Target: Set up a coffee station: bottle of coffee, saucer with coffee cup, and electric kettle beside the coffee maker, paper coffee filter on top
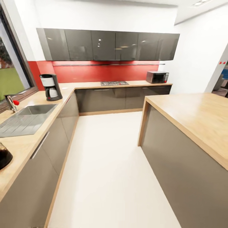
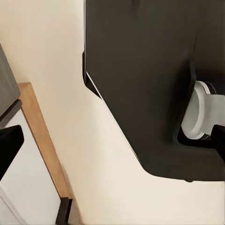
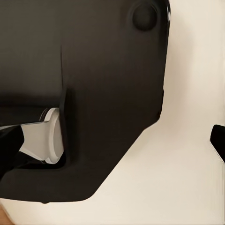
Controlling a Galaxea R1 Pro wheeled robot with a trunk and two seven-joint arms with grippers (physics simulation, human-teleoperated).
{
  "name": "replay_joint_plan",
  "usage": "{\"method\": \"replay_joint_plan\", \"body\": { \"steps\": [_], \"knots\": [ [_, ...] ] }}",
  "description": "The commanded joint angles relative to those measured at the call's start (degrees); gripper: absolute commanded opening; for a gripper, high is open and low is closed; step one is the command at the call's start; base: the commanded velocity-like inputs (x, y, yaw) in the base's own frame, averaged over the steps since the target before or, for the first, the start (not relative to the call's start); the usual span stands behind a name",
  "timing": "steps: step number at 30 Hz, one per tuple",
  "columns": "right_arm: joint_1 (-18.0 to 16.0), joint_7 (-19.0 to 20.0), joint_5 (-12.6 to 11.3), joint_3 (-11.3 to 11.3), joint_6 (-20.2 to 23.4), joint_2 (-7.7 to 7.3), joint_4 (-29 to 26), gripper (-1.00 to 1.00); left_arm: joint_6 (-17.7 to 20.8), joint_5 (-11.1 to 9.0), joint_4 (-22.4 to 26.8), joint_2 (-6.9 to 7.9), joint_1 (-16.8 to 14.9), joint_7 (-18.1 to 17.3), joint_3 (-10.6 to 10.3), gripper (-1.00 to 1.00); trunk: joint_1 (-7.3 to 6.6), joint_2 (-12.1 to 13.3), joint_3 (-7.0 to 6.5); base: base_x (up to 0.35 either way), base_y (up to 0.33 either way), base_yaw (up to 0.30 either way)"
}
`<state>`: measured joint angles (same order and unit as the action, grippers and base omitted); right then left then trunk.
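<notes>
End effector tips (image 2: 9,145) over floor, coffee maker (image 1: 50,87) far

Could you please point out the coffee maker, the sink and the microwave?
coffee maker (image 1: 50,87), head view, on its dark body.
sink (image 1: 37,109), head view, on the basin floor.
microwave (image 1: 157,77), head view, on its front door.

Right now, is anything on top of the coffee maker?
Nothing visible: the coffee maker on the kitchen countertop shows a bare dark top, with no white filter. At this distance a thin paper could go unseen. Red wall is behind it.
</notes>
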<state>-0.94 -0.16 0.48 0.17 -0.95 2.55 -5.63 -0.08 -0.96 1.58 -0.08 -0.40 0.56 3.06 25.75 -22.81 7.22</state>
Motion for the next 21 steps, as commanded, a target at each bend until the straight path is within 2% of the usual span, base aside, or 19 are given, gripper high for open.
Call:
{"method": "replay_joint_plan", "body": {
  "steps": [1,21],
  "knots": [
    [-0.02,-0.02,0.05,0.01,-0.10,0.00,0.00,1.00,-0.01,-0.10,0.00,-0.01,-0.04,0.06,0.28,1.00,0.03,-0.11,0.15,0.000,0.000,0.268],
    [-0.02,-0.02,0.05,0.01,-0.10,0.00,0.00,1.00,-0.01,-0.10,0.00,-0.01,-0.04,0.06,0.28,1.00,0.03,-0.11,0.84,0.000,0.000,0.268]
  ]
}}
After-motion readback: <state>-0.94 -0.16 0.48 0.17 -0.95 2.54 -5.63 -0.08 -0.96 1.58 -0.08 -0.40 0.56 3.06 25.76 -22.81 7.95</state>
